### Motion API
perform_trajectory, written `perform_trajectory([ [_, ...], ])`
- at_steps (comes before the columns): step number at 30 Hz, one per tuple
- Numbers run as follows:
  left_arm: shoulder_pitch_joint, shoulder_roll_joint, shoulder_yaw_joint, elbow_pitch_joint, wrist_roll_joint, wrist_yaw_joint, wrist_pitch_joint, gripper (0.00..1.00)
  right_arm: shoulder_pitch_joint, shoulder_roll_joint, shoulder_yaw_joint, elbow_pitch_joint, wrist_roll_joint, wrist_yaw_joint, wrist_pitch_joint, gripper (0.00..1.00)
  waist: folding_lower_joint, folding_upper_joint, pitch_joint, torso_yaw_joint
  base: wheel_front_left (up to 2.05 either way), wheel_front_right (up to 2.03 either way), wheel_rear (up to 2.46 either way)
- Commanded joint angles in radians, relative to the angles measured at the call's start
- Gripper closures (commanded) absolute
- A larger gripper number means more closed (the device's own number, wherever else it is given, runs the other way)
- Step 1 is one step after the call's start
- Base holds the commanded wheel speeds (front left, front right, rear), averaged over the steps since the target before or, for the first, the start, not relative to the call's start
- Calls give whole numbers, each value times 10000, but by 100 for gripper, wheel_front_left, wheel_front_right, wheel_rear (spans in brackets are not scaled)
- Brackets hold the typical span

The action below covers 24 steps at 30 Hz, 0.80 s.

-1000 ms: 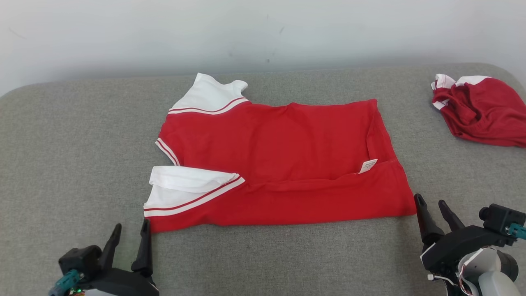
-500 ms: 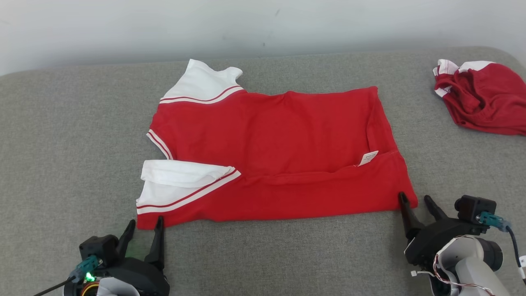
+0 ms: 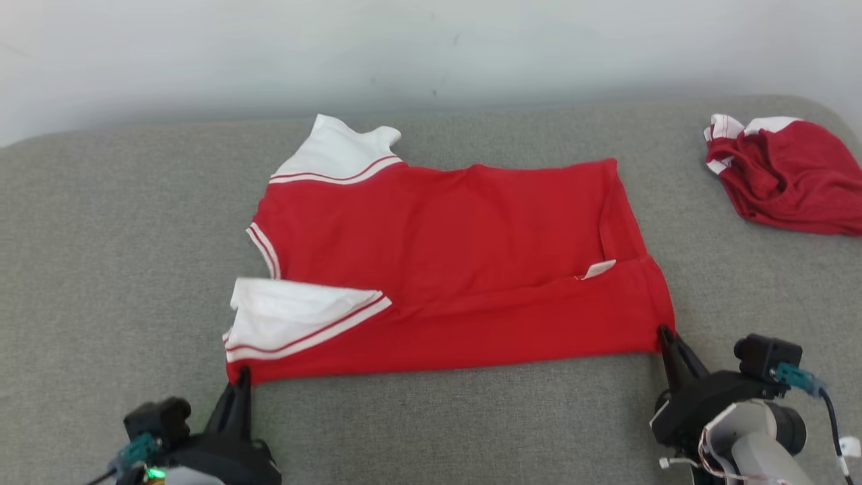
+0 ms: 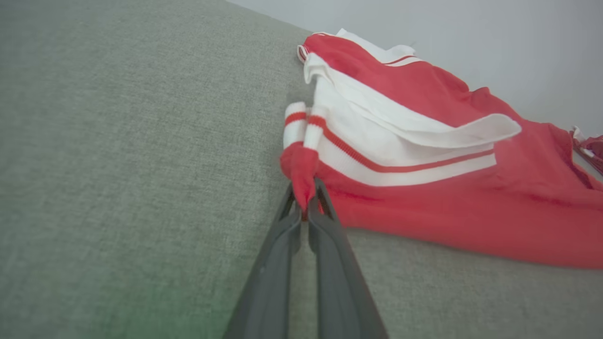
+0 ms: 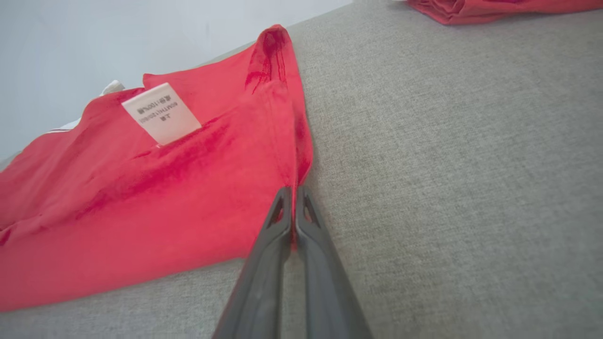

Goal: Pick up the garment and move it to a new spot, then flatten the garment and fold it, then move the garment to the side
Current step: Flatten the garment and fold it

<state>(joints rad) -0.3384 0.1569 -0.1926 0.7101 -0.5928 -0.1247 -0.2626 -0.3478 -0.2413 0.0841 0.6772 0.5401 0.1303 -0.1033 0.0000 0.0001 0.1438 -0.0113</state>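
The garment (image 3: 444, 269) is a red shirt with white, red-striped sleeves, lying partly folded on the grey cushion (image 3: 101, 256), its white label showing near the hem. My left gripper (image 3: 241, 377) is shut on the garment's near left corner (image 4: 301, 169), just below the white sleeve (image 4: 377, 141). At the near right corner, my right gripper (image 3: 665, 335) is shut on the hem (image 5: 294, 165). The fabric bunches up between each pair of fingers.
A second red and white garment (image 3: 788, 178) lies crumpled at the far right of the cushion, its edge also in the right wrist view (image 5: 494, 7). A pale wall (image 3: 431, 47) runs behind the cushion. Bare grey cushion lies left and in front.
Both grippers moved down to the garment's near corners and went from open to shut on the fabric. The head view shifted a little as well.
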Motion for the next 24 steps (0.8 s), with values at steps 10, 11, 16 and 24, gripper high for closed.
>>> perform_trajectory([
  [10, 2106, -211, 639, -1458, 49, 73, -28, 100, 2106, -253, -66, -1608, 713, -3, 104, 100, 0, -1, -721, 380, 0, 0, 0],
  [11, 2318, -228, 683, -1616, 91, 101, -29, 100, 2368, -241, -153, -1795, 730, -3, 146, 100, 0, -1, -754, 409, 0, 0, 0],
  [16, 3212, -417, 703, -2286, 232, 161, -29, 100, 3694, -21, -604, -2818, 580, -3, 556, 100, 0, -1, -879, 519, 0, 0, 0],
  [24, 3805, -547, 816, -2762, 557, 367, -29, 33, 4754, 539, -1297, -3857, 289, -3, 1143, 0, 0, -1, -1049, 549, 0, 0, 0],
])
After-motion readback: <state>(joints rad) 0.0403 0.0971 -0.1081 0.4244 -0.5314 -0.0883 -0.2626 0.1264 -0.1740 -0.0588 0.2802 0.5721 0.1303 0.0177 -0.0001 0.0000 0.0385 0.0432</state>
